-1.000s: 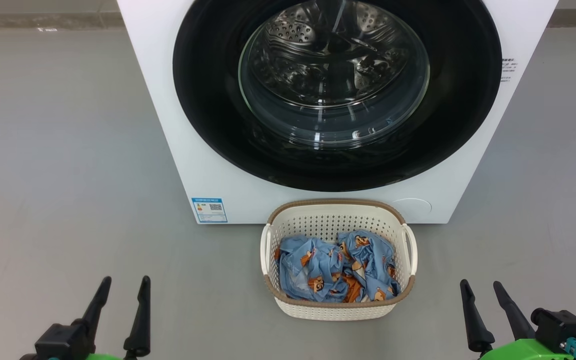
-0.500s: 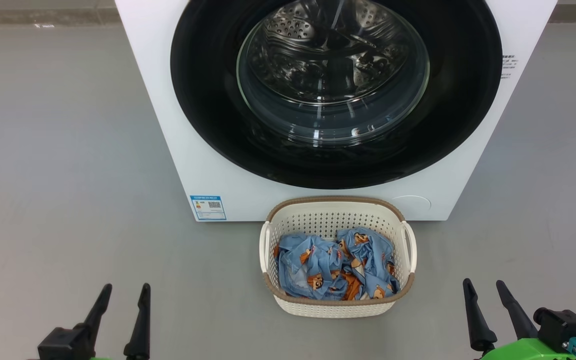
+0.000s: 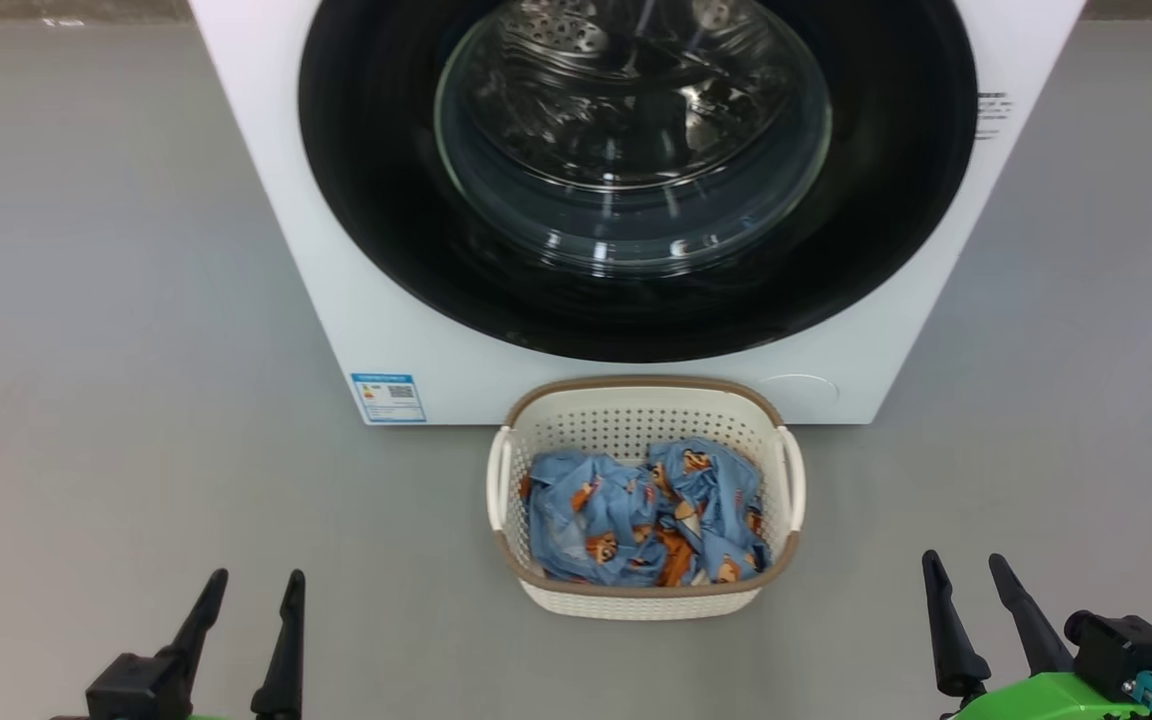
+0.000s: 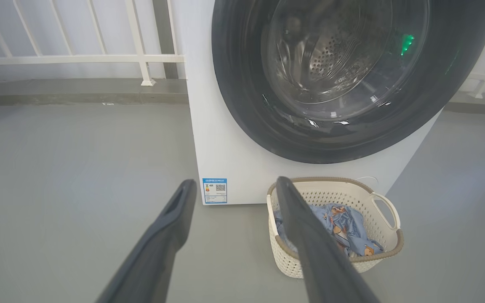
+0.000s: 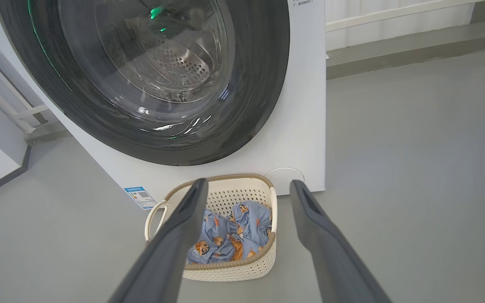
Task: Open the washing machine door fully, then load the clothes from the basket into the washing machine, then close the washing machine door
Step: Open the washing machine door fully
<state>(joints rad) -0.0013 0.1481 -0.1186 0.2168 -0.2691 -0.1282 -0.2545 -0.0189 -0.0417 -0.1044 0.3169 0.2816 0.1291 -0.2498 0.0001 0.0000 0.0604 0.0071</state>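
Down at the lower left, the left gripper (image 3: 256, 575) hangs over the plain grey floor (image 3: 86, 300) with its two long dark fingers spread apart and nothing between them. Past it stands the big white front-loading washing machine (image 3: 276, 220), a small blue label (image 3: 388, 397) stuck at the bottom left corner of its front. The large round door with the wide glossy black rim (image 3: 356, 200) stands slightly ajar, the steel drum showing through its bulging glass. Just below the door, close to the machine's foot, the small cream perforated basket with the brown woven-look rim (image 3: 641, 383) stands on the floor, and the crumpled light blue clothes printed with orange-brown animals (image 3: 636, 510) lie inside it. At the lower right, the right gripper (image 3: 962, 556) is likewise spread wide and empty, well apart from the basket. Compared with a second ago, machine and basket sit a little further left and higher in the head view, which is the camera shifting; both grippers are placed much as before.
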